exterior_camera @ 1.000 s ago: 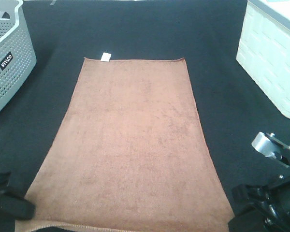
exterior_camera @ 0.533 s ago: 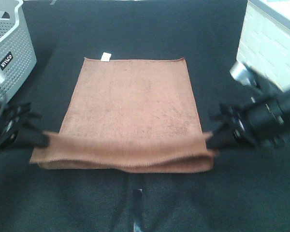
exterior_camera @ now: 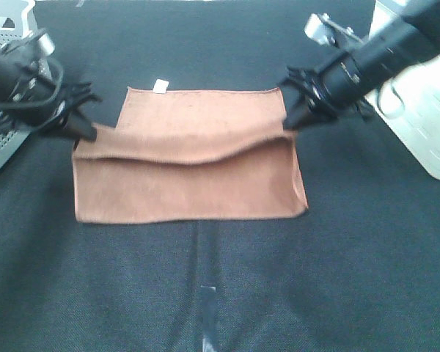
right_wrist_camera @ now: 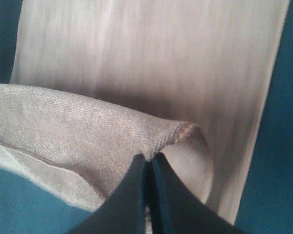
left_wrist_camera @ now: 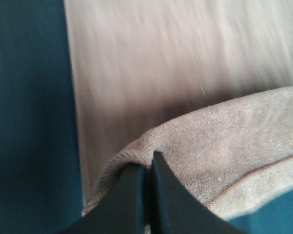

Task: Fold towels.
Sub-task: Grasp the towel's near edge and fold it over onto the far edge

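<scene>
The reddish-brown towel (exterior_camera: 191, 180) lies on the dark table, its near part lifted and carried over the rest. A small white tag (exterior_camera: 160, 86) sticks out at its far edge. My left gripper (exterior_camera: 88, 135) is shut on the towel's left corner, seen pinched in the left wrist view (left_wrist_camera: 147, 168). My right gripper (exterior_camera: 287, 126) is shut on the right corner, seen pinched in the right wrist view (right_wrist_camera: 149, 158). The held edge sags between the two grippers, above the flat layer (left_wrist_camera: 176, 58).
A grey perforated basket (exterior_camera: 1, 143) stands at the far left, just behind my left arm. A white bin (exterior_camera: 418, 110) stands at the far right, behind my right arm. A pale tape mark (exterior_camera: 207, 315) lies on the dark table near the front.
Both grippers have carried the towel's near edge away from the front, over the towel, toward its far edge. The fold line now lies nearer the front than the towel's middle was.
</scene>
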Controlling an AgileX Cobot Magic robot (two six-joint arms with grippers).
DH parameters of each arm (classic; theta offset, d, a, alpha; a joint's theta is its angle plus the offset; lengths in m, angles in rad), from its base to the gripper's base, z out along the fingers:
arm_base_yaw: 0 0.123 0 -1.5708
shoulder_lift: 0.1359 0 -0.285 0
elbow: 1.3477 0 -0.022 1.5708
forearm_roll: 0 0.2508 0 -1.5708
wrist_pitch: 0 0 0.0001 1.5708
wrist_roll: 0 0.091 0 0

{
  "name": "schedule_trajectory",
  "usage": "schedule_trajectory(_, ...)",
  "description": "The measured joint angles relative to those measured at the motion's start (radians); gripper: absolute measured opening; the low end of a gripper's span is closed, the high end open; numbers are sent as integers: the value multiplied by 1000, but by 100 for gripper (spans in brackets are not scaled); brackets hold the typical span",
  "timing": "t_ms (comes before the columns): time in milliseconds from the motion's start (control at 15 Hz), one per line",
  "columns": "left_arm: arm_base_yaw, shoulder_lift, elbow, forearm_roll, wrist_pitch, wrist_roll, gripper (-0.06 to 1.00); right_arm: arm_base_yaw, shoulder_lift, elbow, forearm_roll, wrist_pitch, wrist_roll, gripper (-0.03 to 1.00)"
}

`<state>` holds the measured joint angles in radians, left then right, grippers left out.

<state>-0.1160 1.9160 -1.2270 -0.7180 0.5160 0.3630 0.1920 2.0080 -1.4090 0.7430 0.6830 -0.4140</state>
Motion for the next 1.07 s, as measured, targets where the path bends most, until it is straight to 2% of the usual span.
schedule_trajectory(133, 0, 98, -157, 38, 0, -30, 0, -7, 123, -212, -29, 44, 43, 0)
schedule_trajectory(333, 0, 258, -425, 45, -41, -34, 0, -64, 313, -532, -48, 94, 89, 0)
schedule_trajectory(667, 0, 532, -758, 32, -136, -34, 0, -88, 581, -935, -57, 94, 80, 0)
schedule_trajectory(800, -6, 667, -925, 13, -167, -34, 0, -88, 681, -1021, -60, 37, 73, 0)
schedule_trajectory(933, -9, 756, -1033, 2, -167, -34, 1, -88, 725, -1028, -66, -12, 54, 0)
schedule_trajectory(1000, -10, 779, -1062, 0, -167, -34, 5, -88, 732, -1028, -69, -23, 52, 3)
schedule_trajectory(1067, -11, 782, -1072, 0, -164, -34, 16, -88, 734, -1028, -72, -34, 46, 12)
